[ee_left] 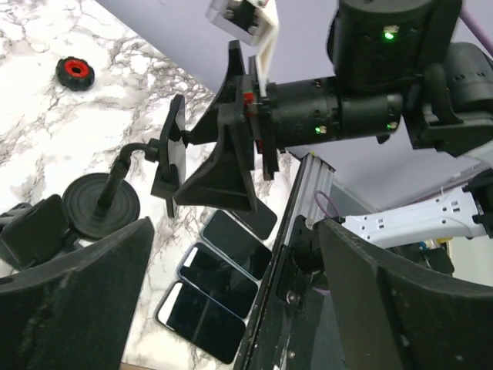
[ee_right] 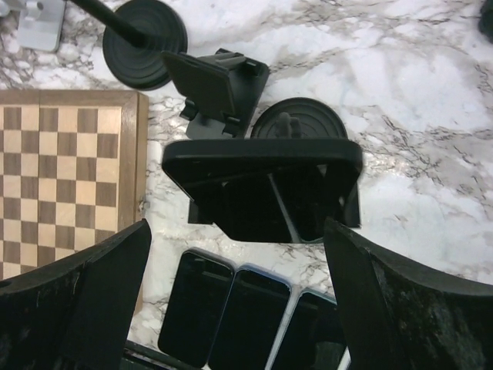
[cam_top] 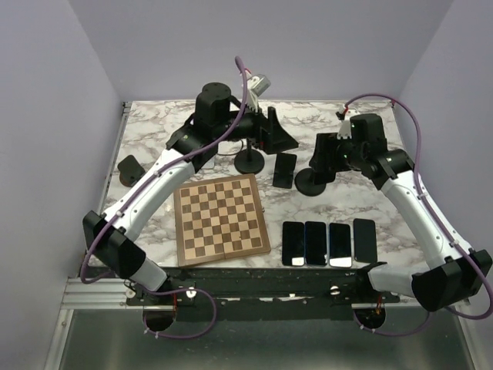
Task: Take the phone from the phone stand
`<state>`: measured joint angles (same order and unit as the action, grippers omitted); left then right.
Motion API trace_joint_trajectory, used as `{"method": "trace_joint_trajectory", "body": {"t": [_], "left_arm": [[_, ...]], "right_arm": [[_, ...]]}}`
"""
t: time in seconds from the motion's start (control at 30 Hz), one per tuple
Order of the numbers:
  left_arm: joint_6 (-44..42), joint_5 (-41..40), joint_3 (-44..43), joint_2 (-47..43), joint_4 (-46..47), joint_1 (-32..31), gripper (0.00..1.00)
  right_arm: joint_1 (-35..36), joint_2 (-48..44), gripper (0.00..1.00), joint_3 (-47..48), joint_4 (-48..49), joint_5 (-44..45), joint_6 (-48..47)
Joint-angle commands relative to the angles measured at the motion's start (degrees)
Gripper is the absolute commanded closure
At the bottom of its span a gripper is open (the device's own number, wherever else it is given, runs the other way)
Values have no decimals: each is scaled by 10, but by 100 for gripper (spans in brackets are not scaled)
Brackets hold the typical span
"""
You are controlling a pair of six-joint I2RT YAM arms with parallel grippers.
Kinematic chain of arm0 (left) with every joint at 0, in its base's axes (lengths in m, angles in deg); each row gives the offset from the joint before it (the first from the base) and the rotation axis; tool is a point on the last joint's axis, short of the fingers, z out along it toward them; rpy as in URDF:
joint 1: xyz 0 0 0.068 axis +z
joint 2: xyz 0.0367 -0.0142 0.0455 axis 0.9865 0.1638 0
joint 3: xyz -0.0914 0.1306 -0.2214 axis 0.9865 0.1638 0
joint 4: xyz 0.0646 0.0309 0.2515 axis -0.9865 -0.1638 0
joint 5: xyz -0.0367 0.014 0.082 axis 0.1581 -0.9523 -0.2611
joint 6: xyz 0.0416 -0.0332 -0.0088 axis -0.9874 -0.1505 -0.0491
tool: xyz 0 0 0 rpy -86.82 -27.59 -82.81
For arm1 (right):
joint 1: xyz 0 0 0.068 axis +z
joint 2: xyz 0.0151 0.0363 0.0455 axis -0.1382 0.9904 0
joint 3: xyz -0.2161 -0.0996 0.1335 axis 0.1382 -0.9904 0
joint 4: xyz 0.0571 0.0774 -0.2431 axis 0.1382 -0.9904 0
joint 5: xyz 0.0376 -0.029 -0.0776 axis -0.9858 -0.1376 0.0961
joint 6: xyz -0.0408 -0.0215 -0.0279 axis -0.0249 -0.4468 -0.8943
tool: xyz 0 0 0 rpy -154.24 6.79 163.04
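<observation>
Marble table (cam_top: pixel 154 116): right gripper (ee_right: pixel 237 227) jaws spread wide, lined up on phone (ee_right: pixel 262 154) (edge-on, so likely) clamped in phone stand (ee_right: pixel 296 123) beyond chessboard (cam_top: pixel 221 220) right corner. Rigid, slick, breakable; pinch long edges. Farther back, left gripper (ee_left: pixel 235 231) jaws apart, nothing held.

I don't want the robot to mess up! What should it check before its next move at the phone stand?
1. Right gripper open: ok, fingers wide apart.
2. Holder lined up between its fingers: ok, right wrist view.
3. Holder filled: cannot tell.
4. Stand base flat on the marble table: ok.
5. Left gripper open and empty: ok.
</observation>
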<state>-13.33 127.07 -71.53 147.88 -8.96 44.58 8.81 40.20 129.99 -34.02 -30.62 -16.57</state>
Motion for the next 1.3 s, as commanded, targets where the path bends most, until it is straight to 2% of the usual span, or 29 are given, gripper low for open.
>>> {"method": "trace_joint_trajectory", "body": {"t": [0.0, 0.2, 0.37, 0.7, 1.0, 1.03, 1.13, 1.23, 1.27], "left_arm": [[-2, -31, 111, -71, 46, 3, 1], [6, -33, 249, -132, 115, -3, 2], [4, -32, 291, -137, 129, -22, 5], [8, -53, 315, -139, 187, -68, 9], [-14, -71, 325, -156, 184, -85, 9], [-15, -75, 328, -158, 184, -85, 10], [-19, -78, 330, -157, 191, -85, 21], [-14, -82, 327, -149, 198, -86, 22], [-12, -86, 327, -146, 203, -87, 22]], "right_arm": [[20, 20, 0, 28, 20, 41, -32], [31, 33, 0, 34, 24, 105, -29], [36, 25, 0, 52, 4, 106, -30], [36, 39, 0, 25, 46, 138, -51], [36, 50, 5, 13, 69, 114, -51], [36, 49, 5, 10, 71, 115, -52], [37, 54, 6, 6, 72, 130, -57], [41, 58, 6, 2, 74, 136, -57], [41, 56, 9, 1, 77, 135, -55]]}}
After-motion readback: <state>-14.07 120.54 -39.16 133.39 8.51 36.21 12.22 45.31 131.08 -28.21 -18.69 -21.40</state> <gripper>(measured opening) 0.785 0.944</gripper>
